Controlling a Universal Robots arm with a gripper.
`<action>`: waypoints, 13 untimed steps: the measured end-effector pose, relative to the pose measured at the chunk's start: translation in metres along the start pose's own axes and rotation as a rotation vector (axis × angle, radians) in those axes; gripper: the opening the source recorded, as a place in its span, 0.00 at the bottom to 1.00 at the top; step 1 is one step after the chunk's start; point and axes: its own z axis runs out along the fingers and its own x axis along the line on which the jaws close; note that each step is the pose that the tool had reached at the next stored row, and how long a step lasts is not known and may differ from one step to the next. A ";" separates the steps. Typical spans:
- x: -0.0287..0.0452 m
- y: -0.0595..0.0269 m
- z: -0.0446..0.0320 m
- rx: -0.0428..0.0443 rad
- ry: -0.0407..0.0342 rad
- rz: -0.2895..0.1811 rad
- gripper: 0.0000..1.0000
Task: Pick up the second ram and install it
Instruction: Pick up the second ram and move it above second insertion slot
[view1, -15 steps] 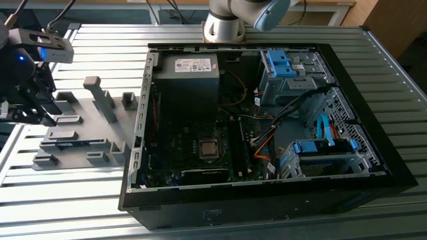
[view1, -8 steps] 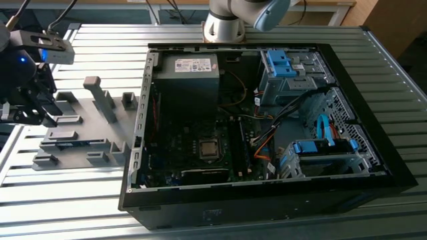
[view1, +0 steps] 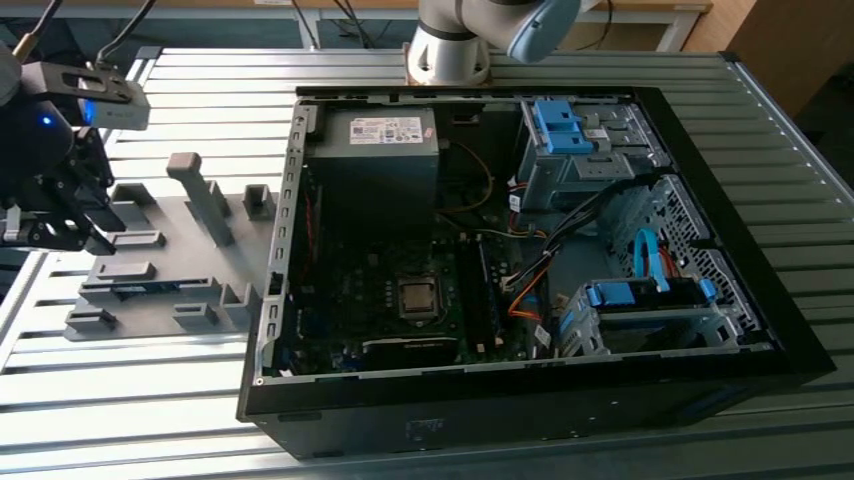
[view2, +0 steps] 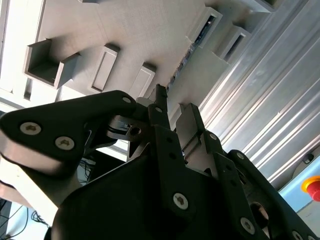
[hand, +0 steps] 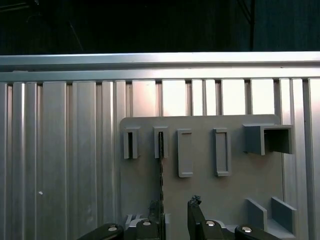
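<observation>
The second ram (hand: 161, 175) stands on edge in the grey holder plate (hand: 200, 195), seen as a thin dark line running between two slot blocks. In the second wrist view the ram (view2: 186, 55) lies along the same slot, beyond the fingertips. In the exterior view its blue-green strip (view1: 134, 289) sits low on the plate (view1: 167, 230), at the exterior view's left. My gripper (hand: 175, 212) hangs over the plate with its fingers apart and nothing between them. One finger (hand: 156, 222) is close beside the ram's line. The gripper (view1: 67, 232) is above the plate's left edge in the exterior view.
An open computer case (view1: 747, 330) lies at the exterior view's right, its motherboard (view1: 400, 300) exposed among cables and blue drive brackets. Grey blocks and a tall post (view1: 200, 195) rise from the holder plate. All rests on a slatted metal table (view1: 134, 400). A red button (view2: 314, 187) is nearby.
</observation>
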 end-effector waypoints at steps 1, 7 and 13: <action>0.0002 0.0000 0.0011 -0.0001 0.0000 0.000 0.35; 0.0054 -0.0002 0.0115 -0.0005 0.0004 0.000 0.35; 0.0096 -0.0004 0.0222 -0.0004 0.0003 0.000 0.35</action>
